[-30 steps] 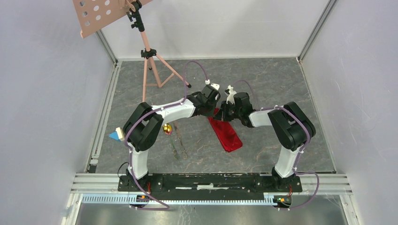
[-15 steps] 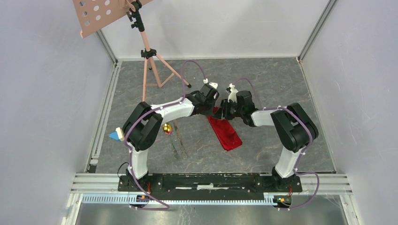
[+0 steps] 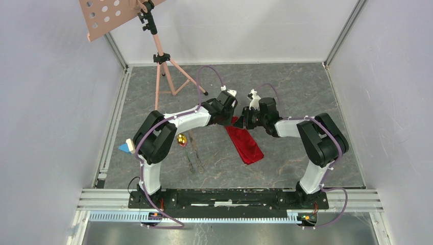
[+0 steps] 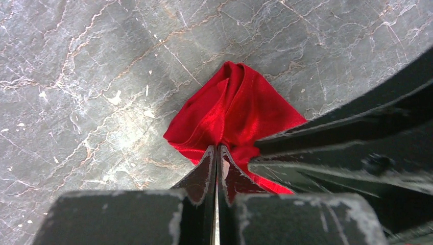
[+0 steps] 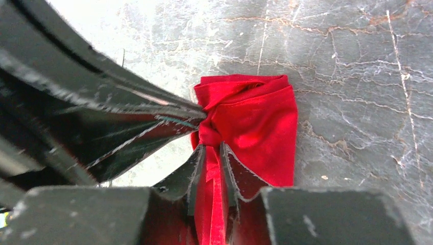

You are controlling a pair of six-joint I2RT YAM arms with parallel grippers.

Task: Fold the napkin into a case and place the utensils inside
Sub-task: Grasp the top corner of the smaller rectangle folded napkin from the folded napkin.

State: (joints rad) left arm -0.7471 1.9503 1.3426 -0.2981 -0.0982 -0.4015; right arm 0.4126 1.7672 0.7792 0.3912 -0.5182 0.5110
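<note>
Left gripper [image 4: 217,148]: jaws pressed fully together, a pinch of the red napkin [image 4: 235,107] caught at their tips. In the left wrist view the cloth fans out above the pinch into a creased, rounded end.

Right gripper [image 5: 213,147]: jaws nearly together, with a bunched strip of the same cloth running between them; we read this as a grip on the fold. In the right wrist view the other arm's fingers come in from the left and meet the cloth just above this grip, so both hold the same end, almost touching.

Our judgement: two pinches this close suit gathering or tucking one end to form the mouth or base of the case, not spreading the cloth.

In the top view the napkin is already a narrow, long red strip at the frame centre. It slants from the grippers down and right, flat on the grey marbled table [image 3: 286,92].

The utensils [image 3: 194,158] lie apart from it, left of centre: a gold-bowled spoon [image 3: 181,140] and thin dark pieces below it. None are inside yet.

A small toy block [image 3: 125,148] sits at far left and a tripod stand [image 3: 162,66] at upper left, both well away from the work.
</note>
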